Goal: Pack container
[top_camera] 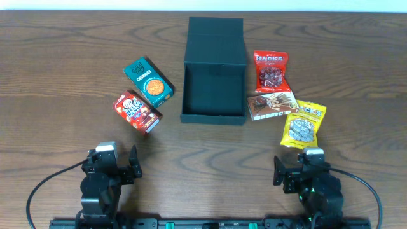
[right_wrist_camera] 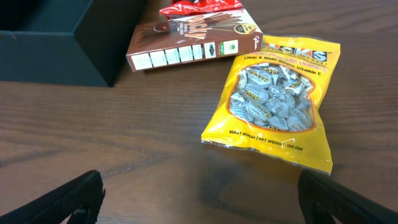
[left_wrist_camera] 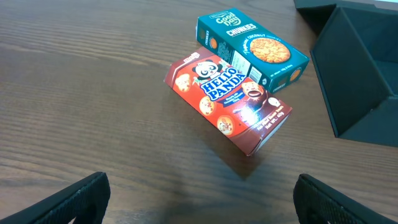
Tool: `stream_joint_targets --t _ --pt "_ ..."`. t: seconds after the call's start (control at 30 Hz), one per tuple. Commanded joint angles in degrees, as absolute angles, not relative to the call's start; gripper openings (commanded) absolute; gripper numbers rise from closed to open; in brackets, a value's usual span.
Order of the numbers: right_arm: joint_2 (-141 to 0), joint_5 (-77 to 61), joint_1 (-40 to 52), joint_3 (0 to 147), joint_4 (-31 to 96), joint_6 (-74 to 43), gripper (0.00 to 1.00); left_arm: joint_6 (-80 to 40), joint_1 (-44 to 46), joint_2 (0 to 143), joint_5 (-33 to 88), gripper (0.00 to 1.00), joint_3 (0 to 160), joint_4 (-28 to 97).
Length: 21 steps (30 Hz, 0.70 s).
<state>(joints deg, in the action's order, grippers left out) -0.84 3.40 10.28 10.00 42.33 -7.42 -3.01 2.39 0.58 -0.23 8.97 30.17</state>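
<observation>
Overhead: container between snack packs

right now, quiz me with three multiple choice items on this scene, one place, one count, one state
1. The yellow bag lies where, relative to the container? A inside it; B to its right; C to its left.
2. How many snack packs lie outside it? A three; B five; C seven.
3. The container's lid is: A folded back, open; B shut; C missing.
Answers: B, it lies right, past the brown box; B, two left, three right; A, the interior shows.
</observation>
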Motion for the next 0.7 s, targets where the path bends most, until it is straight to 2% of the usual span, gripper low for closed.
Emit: stream_joint_targets --t 0.0,0.43,0.53,0.67 --pt "-0.3 3.2 9.8 9.2 42.2 -8.3 0.99 -2.8 2.2 0.2 -0.4 0.95 8.2 30.1" --pt "-0.3 3.2 9.8 9.2 42.2 -8.3 0.99 -4.9 2.2 0.2 1.2 0.95 8.2 29.9" --pt "-0.3 3.2 9.8 9.2 42.2 -8.3 0.99 -14.0 2.2 0.2 8.1 0.96 8.2 29.7" --pt "-0.3 3.2 9.8 9.2 42.2 -8.3 0.99 -35.1 2.2 0.2 22.6 0.95 8.3 29.7"
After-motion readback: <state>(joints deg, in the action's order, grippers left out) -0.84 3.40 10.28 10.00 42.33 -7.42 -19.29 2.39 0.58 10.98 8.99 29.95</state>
